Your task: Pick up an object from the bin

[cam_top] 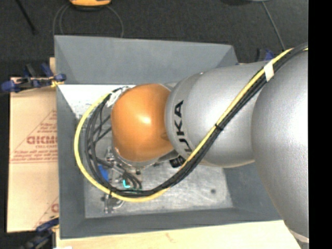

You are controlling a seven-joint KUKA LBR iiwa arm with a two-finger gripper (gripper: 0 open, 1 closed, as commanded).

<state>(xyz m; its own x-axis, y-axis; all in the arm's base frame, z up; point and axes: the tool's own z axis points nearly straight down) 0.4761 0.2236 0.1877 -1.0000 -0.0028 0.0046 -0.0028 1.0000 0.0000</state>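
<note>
My gripper (121, 171) is low over the front-left part of the bin floor, mostly hidden under the arm's orange cover and a loop of cables. Just below it, near the front-left corner, a small grey metallic shape (110, 205) stands out from the floor. I cannot tell whether it is a loose thing or part of the gripper. Whatever lies directly beneath the gripper is hidden.
The arm comes in from the right and covers the middle and right of the bin. A yellow and a black cable loop round the cover toward the left wall. A small dark speck (212, 192) lies on the bare floor at the front right.
</note>
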